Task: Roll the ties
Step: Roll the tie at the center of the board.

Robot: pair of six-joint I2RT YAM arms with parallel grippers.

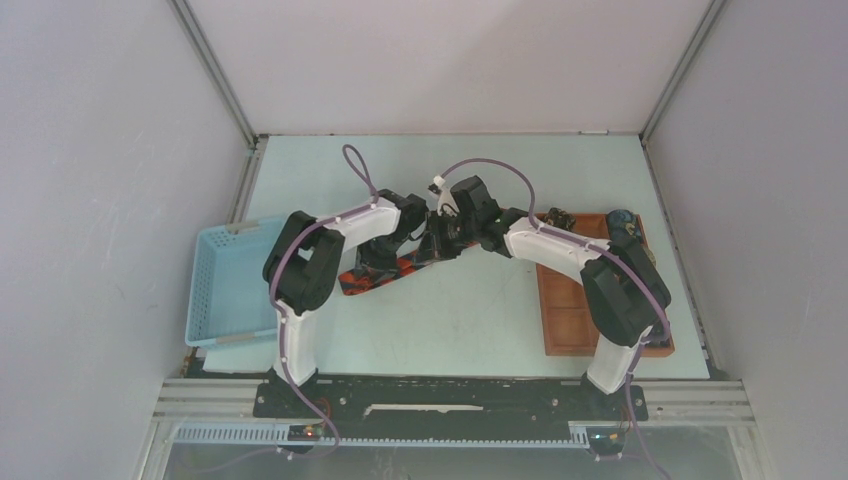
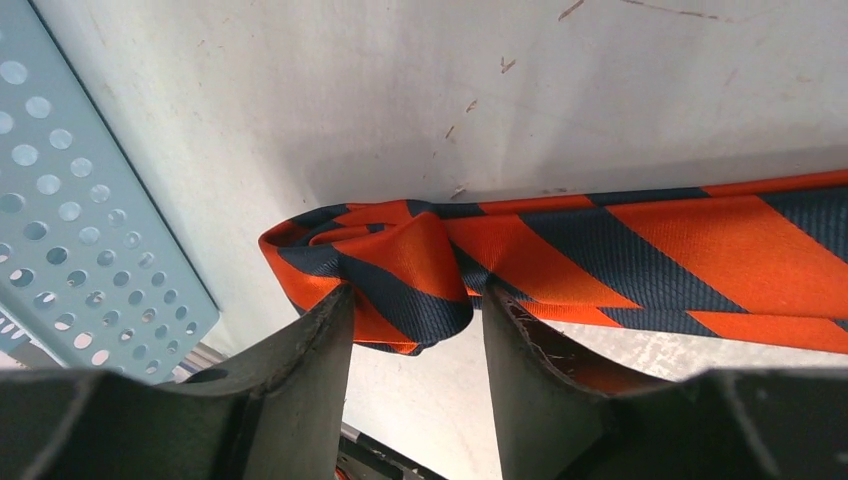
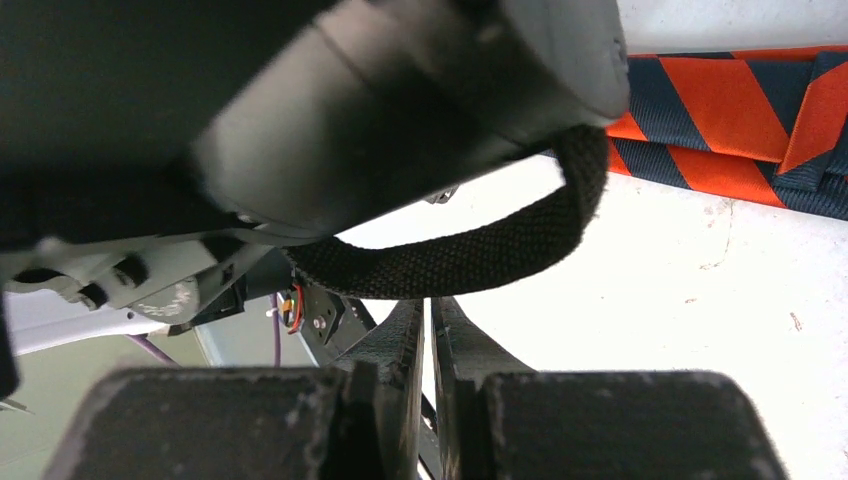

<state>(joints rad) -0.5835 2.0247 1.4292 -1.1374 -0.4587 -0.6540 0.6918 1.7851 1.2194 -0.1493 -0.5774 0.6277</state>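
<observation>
The long tie (image 2: 600, 250) with red-orange and dark diagonal stripes lies flat on the pale table. Its left end is folded into a loose small roll (image 2: 400, 260). My left gripper (image 2: 415, 315) is open and points down at this roll, one finger on each side of it and touching the cloth. In the top view the tie (image 1: 362, 279) shows under the left gripper (image 1: 388, 255). My right gripper (image 3: 430, 310) is shut on nothing and hovers just to the right of the left wrist; the tie (image 3: 720, 110) lies beyond it. In the top view the right gripper (image 1: 442, 240) sits at the table's middle.
A light blue perforated basket (image 1: 225, 285) stands at the left, its wall close to the tie's end (image 2: 80, 220). A brown compartmented tray (image 1: 585, 310) stands at the right with small dark rolls (image 1: 622, 218) at its far end. The left arm's wrist and a black strap (image 3: 470, 250) crowd the right gripper.
</observation>
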